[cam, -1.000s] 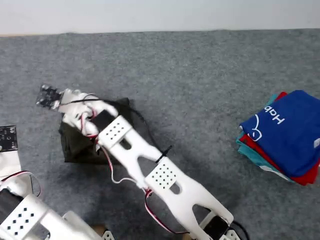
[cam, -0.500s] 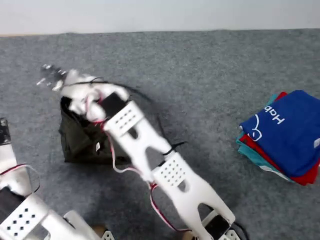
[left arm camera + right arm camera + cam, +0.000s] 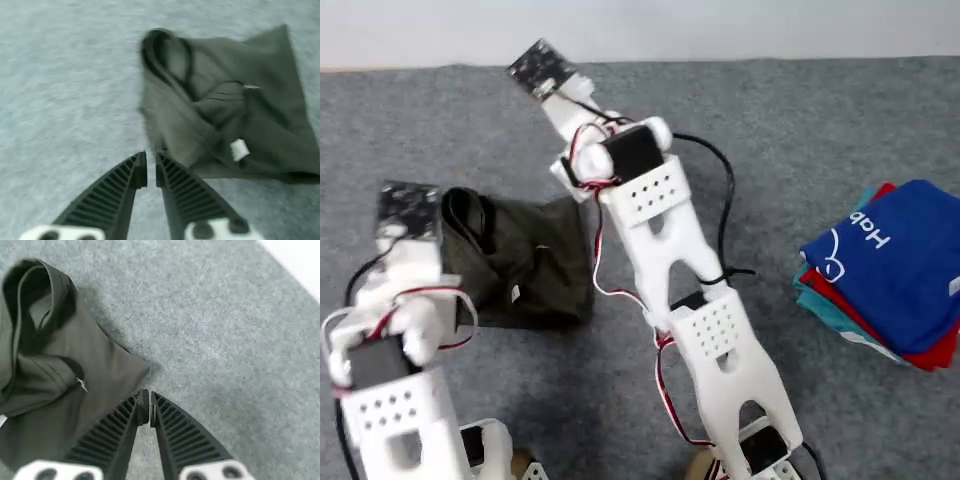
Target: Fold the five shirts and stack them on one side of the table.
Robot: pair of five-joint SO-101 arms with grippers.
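Note:
A dark olive shirt (image 3: 530, 265) lies loosely folded in a rumpled square on the grey table, left of centre. My left gripper (image 3: 151, 162) is slightly open, holding nothing, and hovers just off the collar side of the shirt (image 3: 225, 115). The left arm (image 3: 400, 300) stands at the shirt's left edge. My right gripper (image 3: 145, 400) is shut and empty, and hangs above a corner of the shirt (image 3: 55, 385). The right arm (image 3: 650, 210) stretches from the front edge toward the back, past the shirt's right side. A stack of folded shirts (image 3: 890, 270), blue on top, sits at the far right.
Grey carpet-like cloth (image 3: 770, 130) covers the table, with open room between the olive shirt and the stack. A white wall runs along the back edge. Red and black cables hang along both arms.
The right arm lifted off the olive shirt and swung toward the back, uncovering it. The left arm came in from the lower left to the shirt's left edge.

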